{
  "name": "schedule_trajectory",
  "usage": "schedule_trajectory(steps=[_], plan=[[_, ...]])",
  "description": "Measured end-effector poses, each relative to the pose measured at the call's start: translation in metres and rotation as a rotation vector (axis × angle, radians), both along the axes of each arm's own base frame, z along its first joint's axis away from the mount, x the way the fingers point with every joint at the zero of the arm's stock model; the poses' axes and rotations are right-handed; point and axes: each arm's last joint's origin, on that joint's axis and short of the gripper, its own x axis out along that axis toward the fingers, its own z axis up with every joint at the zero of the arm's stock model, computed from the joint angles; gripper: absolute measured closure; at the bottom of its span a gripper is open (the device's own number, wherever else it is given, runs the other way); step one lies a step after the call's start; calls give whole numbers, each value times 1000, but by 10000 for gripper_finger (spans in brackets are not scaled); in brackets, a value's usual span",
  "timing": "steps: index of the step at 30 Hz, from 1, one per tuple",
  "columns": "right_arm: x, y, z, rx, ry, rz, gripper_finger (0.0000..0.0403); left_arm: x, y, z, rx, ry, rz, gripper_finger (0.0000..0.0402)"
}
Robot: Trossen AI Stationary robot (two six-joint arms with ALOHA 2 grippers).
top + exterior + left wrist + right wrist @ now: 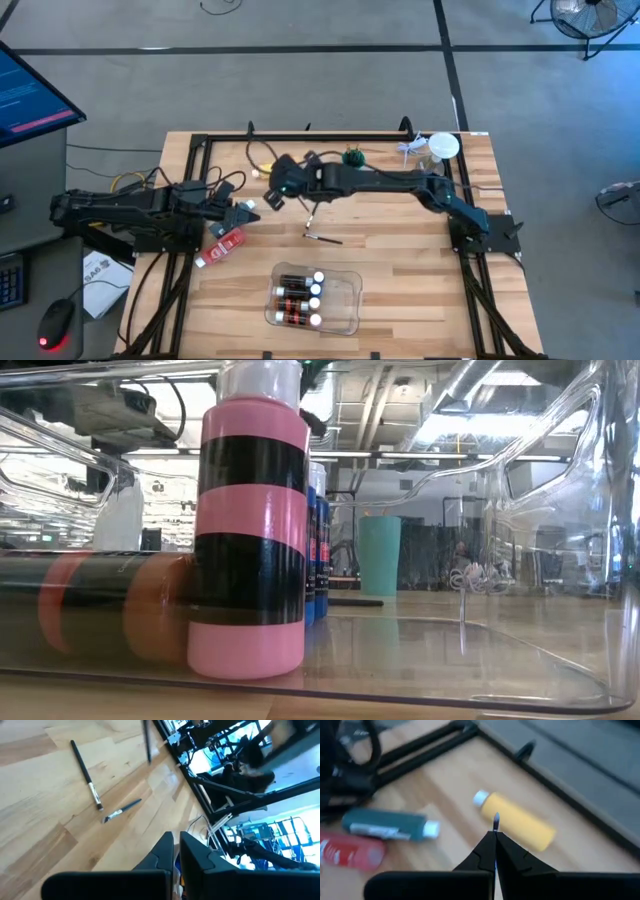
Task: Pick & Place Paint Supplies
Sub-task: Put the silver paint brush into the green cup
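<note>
From my station I see the left end effector (243,207) well above the worktop near its left edge, its fingers (165,851) drawn together with nothing visibly between them. Just beside it toward the front left lies a red tube (225,245), close to the left edge. In the right wrist view that red tube shows next to a dark teal-green tube (387,827) with a white cap, both lying flat. Farther along, the right arm reaches across the back of the worktop, and the right end effector (272,192) hangs left of centre, fingers pinched shut on something thin whose tip (496,821) pokes out above them; I cannot tell what it is. A yellow bottle (517,822) lies on its side just beyond it, near the back edge. Two brushes (87,776) lie on the bare wood about the middle, one long and one short (121,811), almost touching at the bristle ends. Toward the front edge sits the clear tray (345,300) with small white-capped bottles (298,297) in its left part. A teal cup (353,157) stands at the back edge, right of centre.
</note>
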Motion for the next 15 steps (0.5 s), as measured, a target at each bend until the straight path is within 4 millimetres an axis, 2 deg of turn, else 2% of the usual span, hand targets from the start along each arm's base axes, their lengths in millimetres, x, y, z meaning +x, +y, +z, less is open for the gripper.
schedule_trajectory(steps=[6, 15], plan=[[-22, -13, 37, -104, -31, -67, 402, 0, 0, 0, 3, 0, 8, 400], [-45, -29, 47, -187, -23, -146, 402, 0, 1, 0, 10, 0, 28, 400]])
